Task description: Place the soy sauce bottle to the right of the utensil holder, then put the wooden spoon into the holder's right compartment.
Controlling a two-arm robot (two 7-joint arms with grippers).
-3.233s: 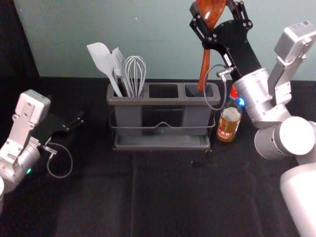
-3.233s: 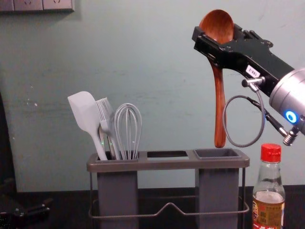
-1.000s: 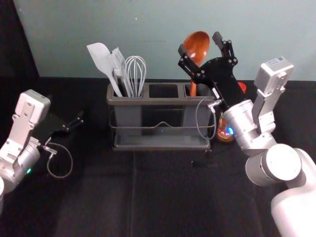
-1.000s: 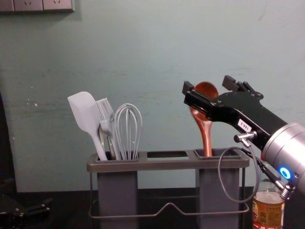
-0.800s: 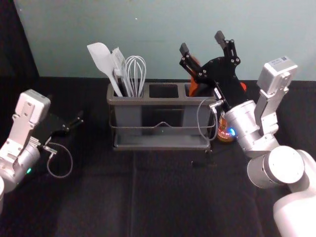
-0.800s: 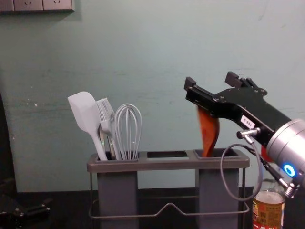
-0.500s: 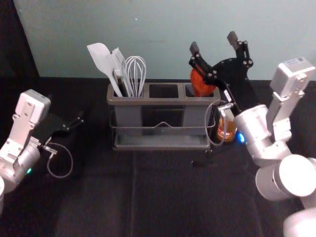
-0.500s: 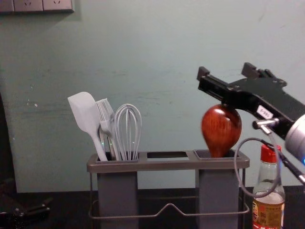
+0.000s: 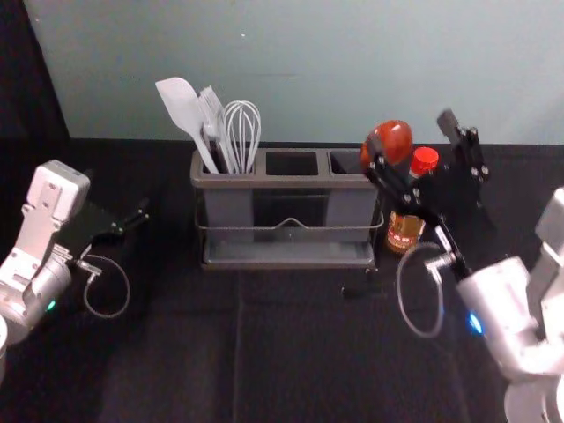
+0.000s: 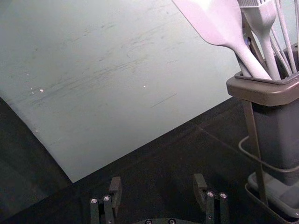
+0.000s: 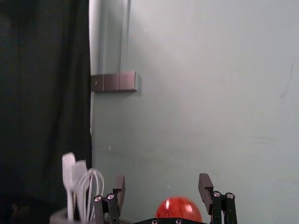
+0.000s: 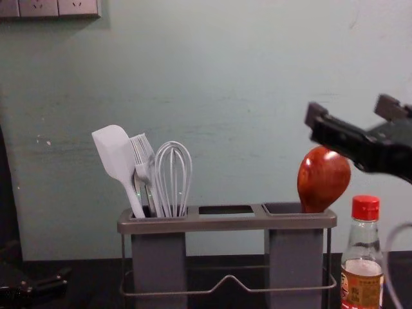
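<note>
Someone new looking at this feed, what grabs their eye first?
Probably the glossy red-brown spoon head rising from the holder's right compartment, with the open right hand just above it. Next, the soy sauce bottle's bright red cap, right of the holder.

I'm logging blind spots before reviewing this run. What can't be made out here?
Reddish-brown wooden spoon, handle: chest view, hidden by grey right compartment.
Looped pale whisk and flat pale spatula, lower ends: chest view, hidden by grey left compartment.
Red-capped glass sauce bottle, fine label print: chest view, too small.
Whether spoon touches black right pincer: chest view, a finger overlaps the bowl.
</note>
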